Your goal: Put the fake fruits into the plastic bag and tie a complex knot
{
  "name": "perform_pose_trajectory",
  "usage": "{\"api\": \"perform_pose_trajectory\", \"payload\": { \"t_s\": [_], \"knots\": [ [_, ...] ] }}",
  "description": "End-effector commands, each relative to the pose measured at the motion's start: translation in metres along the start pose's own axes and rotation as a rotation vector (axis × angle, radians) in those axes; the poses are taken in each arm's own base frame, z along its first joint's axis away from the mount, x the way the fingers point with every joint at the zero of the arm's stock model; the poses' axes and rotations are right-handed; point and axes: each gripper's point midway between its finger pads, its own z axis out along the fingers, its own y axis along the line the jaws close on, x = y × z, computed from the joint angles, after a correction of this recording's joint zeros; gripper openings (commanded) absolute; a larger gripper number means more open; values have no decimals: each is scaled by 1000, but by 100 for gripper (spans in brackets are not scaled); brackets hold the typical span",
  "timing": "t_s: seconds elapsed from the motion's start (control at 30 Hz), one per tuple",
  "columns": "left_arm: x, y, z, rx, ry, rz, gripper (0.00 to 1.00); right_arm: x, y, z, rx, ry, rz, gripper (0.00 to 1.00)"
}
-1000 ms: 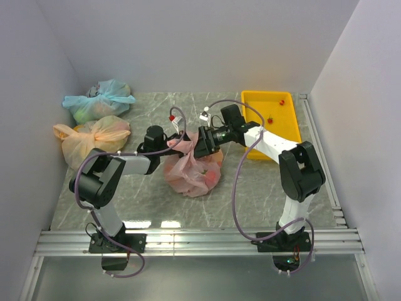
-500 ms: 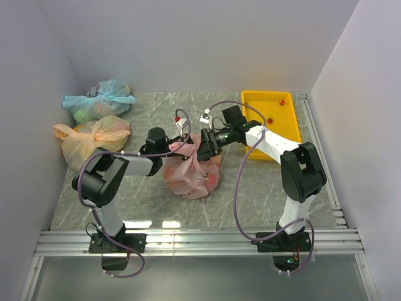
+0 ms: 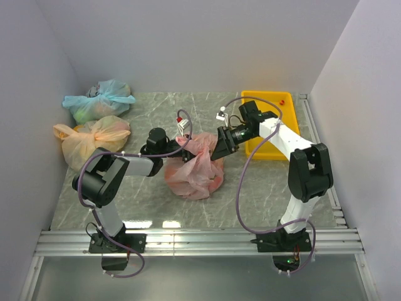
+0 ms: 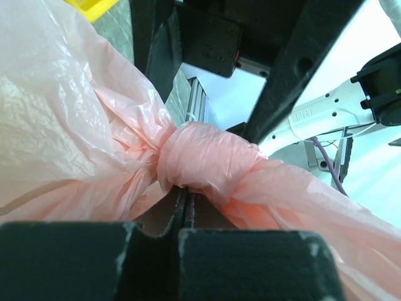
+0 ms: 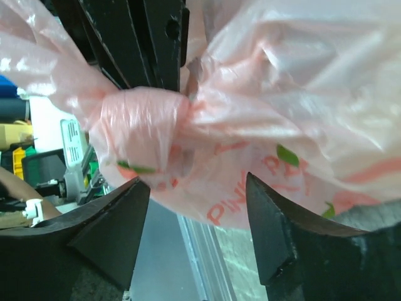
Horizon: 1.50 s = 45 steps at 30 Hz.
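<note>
On the marble table, knotted plastic bag, left tool clamped on it, right tool spread open around it.

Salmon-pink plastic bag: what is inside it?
The salmon-pink plastic bag bulges; a reddish patch shows through its lower right. Its knot is closed, so individual fruits cannot be made out.

You are working in a robotics lab cell, not a home or a shop. Plain white panels box in a grey marble-patterned tabletop on its left, far and right sides. Aluminium rails run along the near edge, where the left arm base and right arm base are bolted, purple cables looping loose. A yellow tray sits far right. Beyond the table, your right wrist camera catches blurred equipment clutter.
</note>
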Motion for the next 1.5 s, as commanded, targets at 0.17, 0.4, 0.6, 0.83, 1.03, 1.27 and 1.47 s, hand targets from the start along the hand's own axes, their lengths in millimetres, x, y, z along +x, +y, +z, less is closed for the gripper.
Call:
{"api": "perform_pose_trajectory", "payload": {
  "t_s": [0.17, 0.4, 0.6, 0.83, 1.03, 1.27, 1.47],
  "knots": [
    [-3, -25, 10, 80, 22, 103, 0, -35, 27, -6, -22, -92, -79, 75],
    [-15, -18, 19, 92, 2, 105, 0, -39, 44, 34, -46, -47, -95, 79],
    [-13, -18, 21, 103, 7, 96, 0, -40, 35, 58, 10, -27, -60, 77],
    [-8, -17, 18, 101, 12, 91, 0, -28, 33, 26, 85, 12, -143, 82],
    [-8, -18, 17, 104, 11, 94, 0, -17, 34, 0, 123, 81, -141, 84],
    [-6, -18, 16, 101, 12, 91, 0, -23, 38, -34, 97, 6, -123, 81],
    [-6, -19, 16, 104, 9, 88, 1, -17, 28, -48, 91, -37, -103, 51]
  ]
}}
